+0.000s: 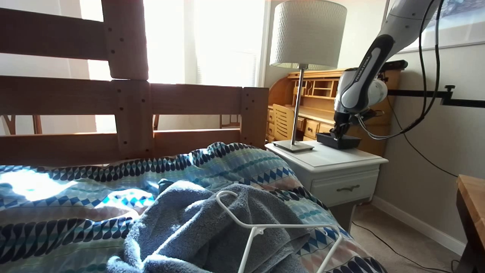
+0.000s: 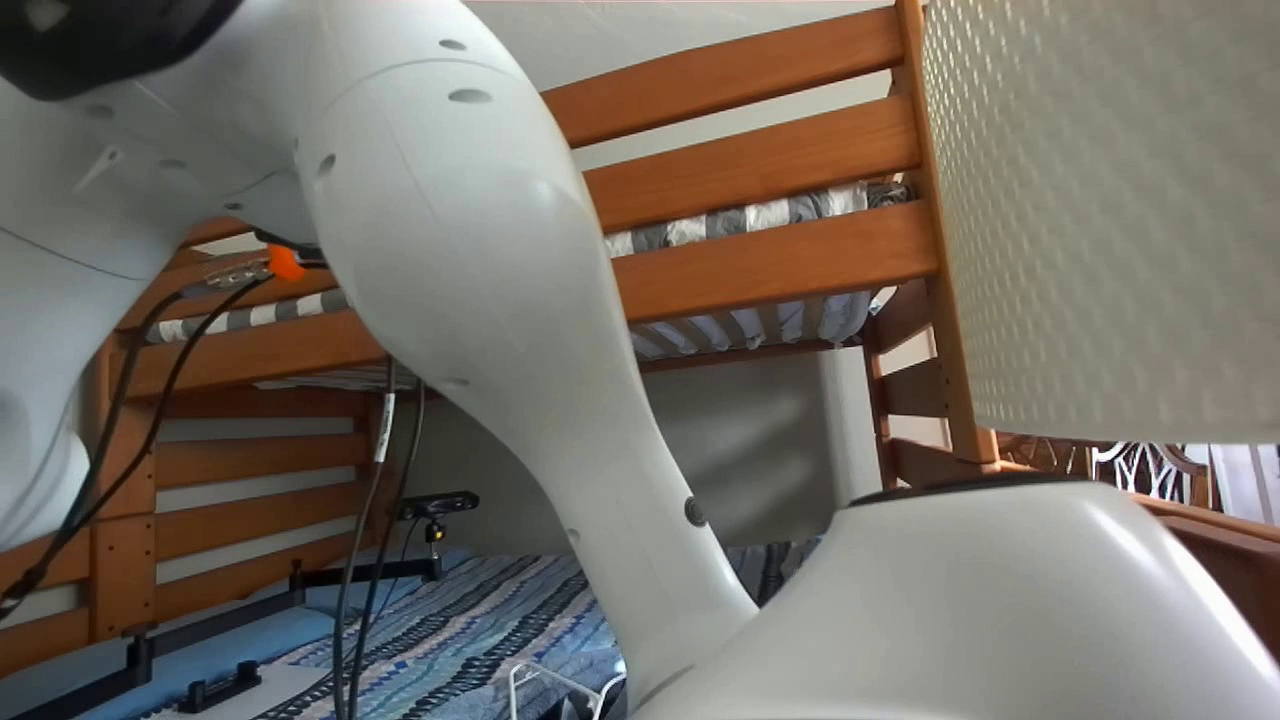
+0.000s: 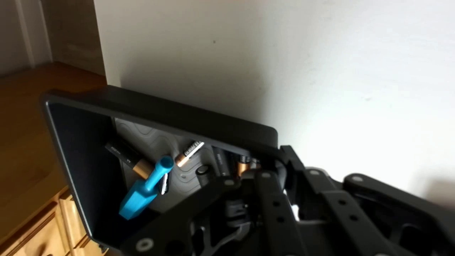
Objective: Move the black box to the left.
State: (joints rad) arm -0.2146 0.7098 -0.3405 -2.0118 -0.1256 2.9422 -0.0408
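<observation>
Black box (image 1: pixel 347 143) located over the far side of the white nightstand (image 1: pixel 299 156), right of the lamp (image 1: pixel 307 41) in an exterior view; base contact cannot be confirmed. Gripper (image 1: pixel 335 134): jaws narrow, clamped on a box wall. Batteries (image 3: pixel 127 155) and a blue item (image 3: pixel 139 197) lie inside.

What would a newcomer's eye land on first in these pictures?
Probably the white arm, which fills much of an exterior view. Next, in an exterior view, the tall lamp on the nightstand, with the gripper at the black box nearby. In the wrist view, a blue thing stands out among batteries inside that box.
</observation>
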